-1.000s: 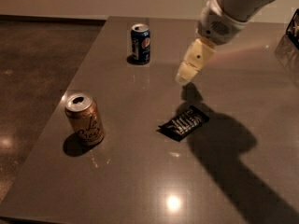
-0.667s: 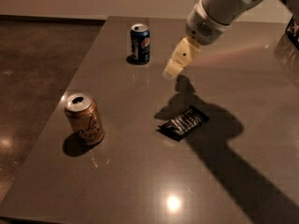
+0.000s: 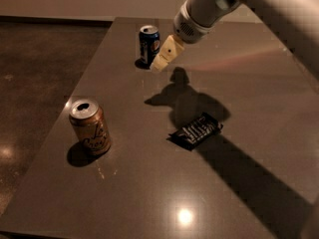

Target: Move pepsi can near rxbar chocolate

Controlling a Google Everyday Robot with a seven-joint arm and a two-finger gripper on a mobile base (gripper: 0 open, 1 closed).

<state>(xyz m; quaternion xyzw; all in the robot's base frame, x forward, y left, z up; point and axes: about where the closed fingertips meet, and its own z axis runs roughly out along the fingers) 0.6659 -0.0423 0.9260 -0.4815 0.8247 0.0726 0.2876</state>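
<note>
Gripper just beside Pepsi can, wide open; rxbar choc, white lettering, well apart.

My gripper is hanging at upper centre, just right of the pepsi can, which is blocking that side. Bare counter is lying open to the right. Lower down, the rxbar chocolate is lying at centre and an orange can is standing at left.
</note>
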